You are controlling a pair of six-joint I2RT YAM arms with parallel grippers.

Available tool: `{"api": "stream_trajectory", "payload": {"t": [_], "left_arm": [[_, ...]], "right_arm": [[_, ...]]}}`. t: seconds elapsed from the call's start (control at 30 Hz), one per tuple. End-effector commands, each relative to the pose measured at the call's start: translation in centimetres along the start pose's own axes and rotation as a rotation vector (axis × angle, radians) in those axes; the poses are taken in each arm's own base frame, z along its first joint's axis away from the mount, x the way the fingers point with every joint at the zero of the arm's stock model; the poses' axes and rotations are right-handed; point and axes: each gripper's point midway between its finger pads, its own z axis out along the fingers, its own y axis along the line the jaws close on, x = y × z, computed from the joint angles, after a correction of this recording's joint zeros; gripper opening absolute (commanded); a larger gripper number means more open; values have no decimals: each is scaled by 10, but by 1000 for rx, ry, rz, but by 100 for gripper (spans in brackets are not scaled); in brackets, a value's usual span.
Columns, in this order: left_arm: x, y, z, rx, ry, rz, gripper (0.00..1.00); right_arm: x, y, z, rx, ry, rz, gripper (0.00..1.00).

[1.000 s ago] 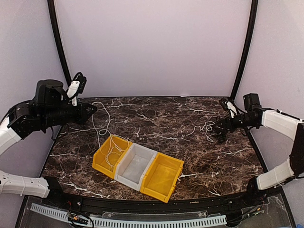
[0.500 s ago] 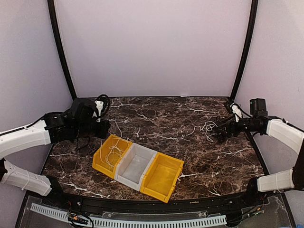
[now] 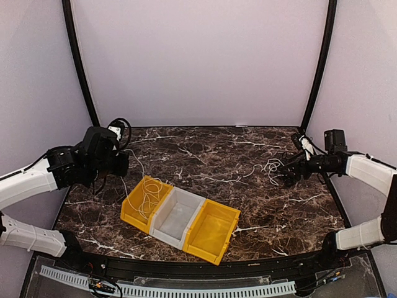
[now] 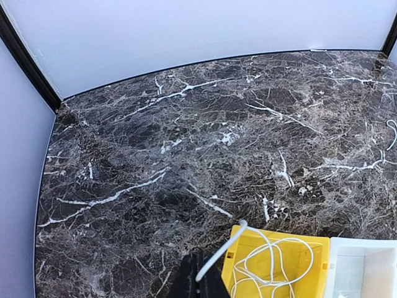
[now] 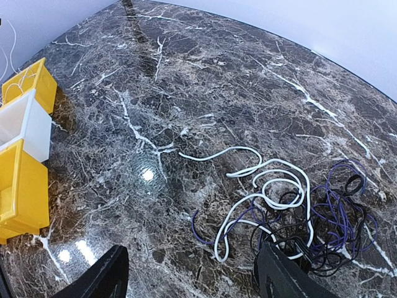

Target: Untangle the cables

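Left claw [image 4: 200, 282] clamped on white cable [image 4: 221, 251] trailing into left yellow bin [image 4: 291, 234], right claw [image 5: 195, 276] spread wide open over tangled cables [image 5: 303, 198], on counter [image 5: 186, 74] at right side

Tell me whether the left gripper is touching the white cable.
Touching. Left wrist view shows the white cable rising from the yellow bin, pinched between the fingers of the left gripper.
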Motion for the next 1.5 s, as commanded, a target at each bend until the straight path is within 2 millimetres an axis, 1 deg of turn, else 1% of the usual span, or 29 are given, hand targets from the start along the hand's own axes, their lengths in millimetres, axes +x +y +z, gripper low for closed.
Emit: {"api": "stream_trajectory", "payload": {"t": [0.0, 0.17, 0.2, 0.23, 0.27, 0.3, 0.33, 0.47, 0.6, 0.7, 0.77, 0.87, 1.0, 1.13, 1.2, 1.27, 1.47], "left_arm": [[11, -11, 11, 28, 46, 12, 0], [29, -35, 24, 122, 106, -24, 0], [28, -39, 26, 137, 102, -40, 0], [33, -45, 26, 169, 115, -49, 0], [31, -50, 26, 196, 106, -59, 0], [37, -56, 25, 236, 121, -65, 0], [38, -64, 23, 281, 124, -76, 0], [55, -78, 17, 371, 187, -95, 0], [72, -81, 9, 410, 253, -111, 0], [82, -73, 6, 381, 294, -124, 0], [88, -72, 5, 378, 315, -138, 0], [99, -76, 4, 400, 360, -154, 0], [112, -81, 14, 385, 409, -164, 0], [119, -86, 25, 366, 442, -173, 0], [123, -85, 31, 340, 456, -171, 0], [125, -85, 37, 318, 461, -167, 0], [126, -94, 48, 323, 462, -159, 0]], "right_arm": [[-6, 0, 1, -14, -26, -25, 73], [-4, 1, 0, -10, -26, -33, 73], [-4, 1, -1, -7, -27, -33, 73], [-3, 1, -1, -8, -25, -33, 73], [-3, 2, -1, -8, -25, -34, 73], [-3, 1, 0, -7, -24, -34, 73], [-2, 1, 0, -7, -22, -32, 73], [-1, 1, 1, -13, -18, -27, 73], [2, 0, 3, -17, -12, -22, 73], [3, 0, 5, -21, -7, -18, 73], [4, 0, 5, -24, -4, -14, 72], [5, 0, 6, -27, -2, -13, 72], [5, -1, 6, -26, -2, -14, 72], [6, 1, 7, -34, 0, -10, 72], [6, 0, 7, -33, 1, -10, 72], [6, 0, 7, -32, 2, -10, 72], [6, 1, 7, -35, 0, -9, 72]]}}
